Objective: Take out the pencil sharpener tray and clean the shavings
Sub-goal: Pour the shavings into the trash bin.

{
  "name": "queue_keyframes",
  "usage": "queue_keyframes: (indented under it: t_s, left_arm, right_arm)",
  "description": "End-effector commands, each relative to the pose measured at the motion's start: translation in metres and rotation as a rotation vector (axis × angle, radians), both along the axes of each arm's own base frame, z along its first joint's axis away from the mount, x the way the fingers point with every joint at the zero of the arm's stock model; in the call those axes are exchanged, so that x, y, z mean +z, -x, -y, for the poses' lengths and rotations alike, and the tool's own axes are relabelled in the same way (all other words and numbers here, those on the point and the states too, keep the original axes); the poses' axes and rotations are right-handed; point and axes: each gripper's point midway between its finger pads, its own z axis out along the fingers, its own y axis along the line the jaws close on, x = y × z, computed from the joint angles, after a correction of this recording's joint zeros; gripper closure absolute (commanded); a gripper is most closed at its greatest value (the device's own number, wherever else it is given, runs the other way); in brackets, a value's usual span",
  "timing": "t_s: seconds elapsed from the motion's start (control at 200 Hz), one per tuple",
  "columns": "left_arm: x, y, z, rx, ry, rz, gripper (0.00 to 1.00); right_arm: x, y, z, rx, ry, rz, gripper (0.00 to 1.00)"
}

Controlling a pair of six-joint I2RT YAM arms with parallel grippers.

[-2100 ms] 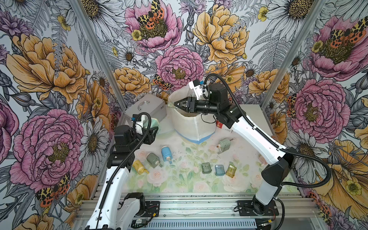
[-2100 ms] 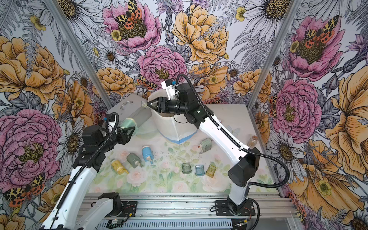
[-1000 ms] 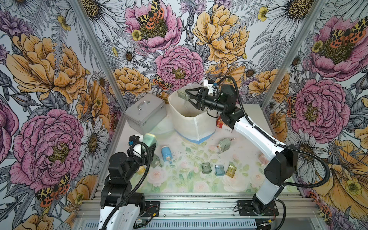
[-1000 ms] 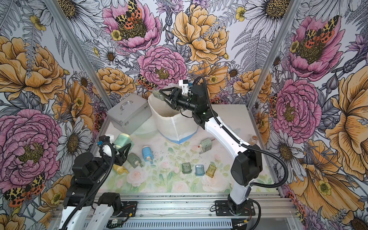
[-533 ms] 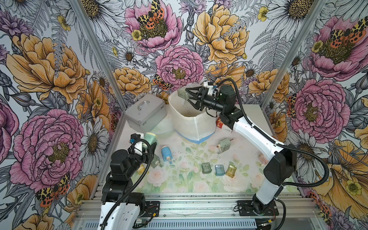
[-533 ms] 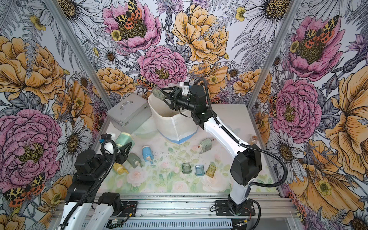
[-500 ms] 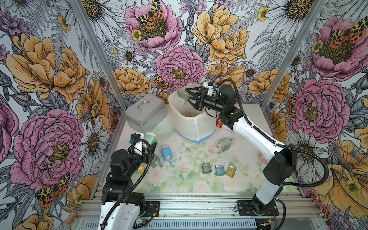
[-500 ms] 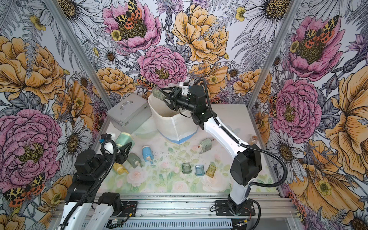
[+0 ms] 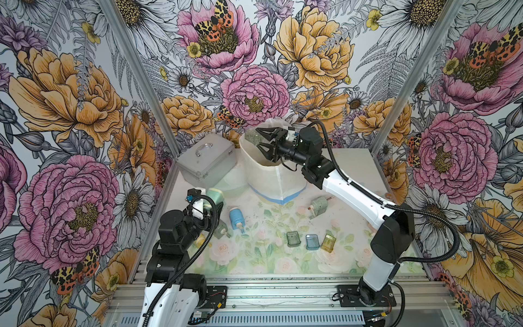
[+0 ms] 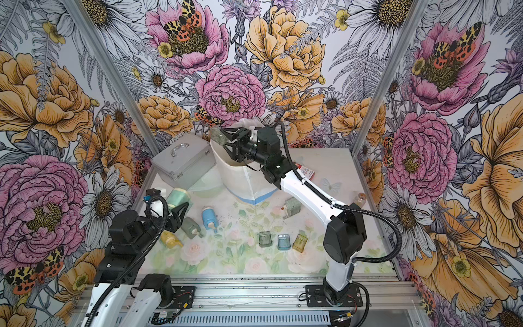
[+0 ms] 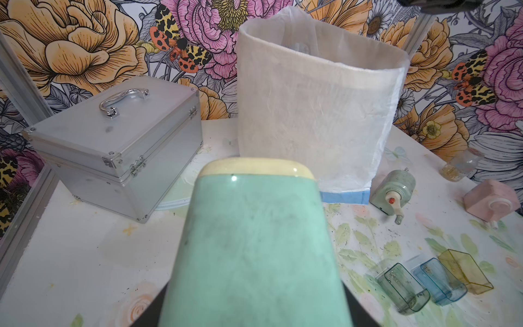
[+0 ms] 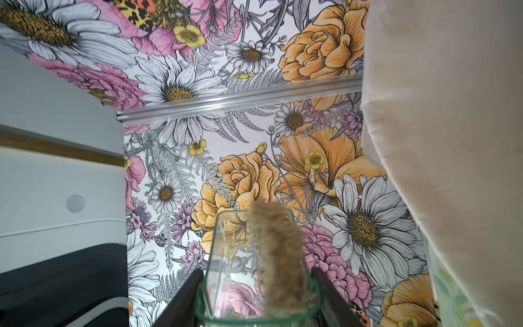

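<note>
Top views: right gripper (image 9: pixel 261 140) is extended over the white lined bin (image 9: pixel 271 175), its fingers (image 9: pixel 268 132) pinching a clear tray (image 9: pixel 252 138) held at the bin's rim. The left gripper (image 10: pixel 179 209) is held well above the left side of the table (image 10: pixel 334 167), closed on a mint-green pencil sharpener (image 10: pixel 176 198).

Left wrist: that sharpener (image 11: pixel 254 240) fills the centre. Beyond it stand a metal case (image 11: pixel 113 136) and the bin (image 11: pixel 311 113), and three tinted trays (image 11: pixel 438 283) lie side by side on the table.

Right wrist: dark fingers (image 12: pixel 181 300) clamp both sides of the tray (image 12: pixel 226 254). A blurred tan clump of shavings (image 12: pixel 277 254) sits inside it, and the bin liner (image 12: pixel 452 141) is close alongside.
</note>
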Motion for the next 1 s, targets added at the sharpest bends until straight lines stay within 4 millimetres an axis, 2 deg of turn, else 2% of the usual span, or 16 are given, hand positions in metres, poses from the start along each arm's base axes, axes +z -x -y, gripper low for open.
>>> queue_keyframes:
  t_s: [0.0,0.125,0.41,0.505,0.671,0.821,0.991]
  left_arm:
    - [0.010,-0.003,0.004,-0.027,-0.002,0.051,1.00]
    - [0.009,-0.003,0.006,-0.034,-0.002,0.047,1.00]
    - [0.005,-0.004,0.010,-0.048,-0.003,0.031,1.00]
    - [0.003,-0.004,0.012,-0.056,-0.003,0.024,1.00]
    - [0.001,-0.004,0.014,-0.062,-0.007,0.020,1.00]
    - [0.001,-0.003,0.014,-0.064,-0.009,0.021,1.00]
    - [0.001,-0.003,0.015,-0.066,-0.010,0.021,1.00]
  right_arm:
    - [0.011,-0.008,-0.003,-0.057,-0.102,-0.022,0.58]
    - [0.014,-0.013,0.001,-0.105,-0.139,-0.045,0.58]
    - [0.002,-0.022,0.020,-0.250,-0.253,-0.136,0.59]
    - [0.006,-0.021,0.025,-0.281,-0.265,-0.145,0.59]
    - [0.010,-0.017,0.018,-0.220,-0.253,-0.175,0.61]
    - [-0.003,-0.011,0.009,-0.148,-0.207,-0.216,0.61]
    - [-0.012,-0.007,0.015,-0.109,-0.124,-0.237,0.61]
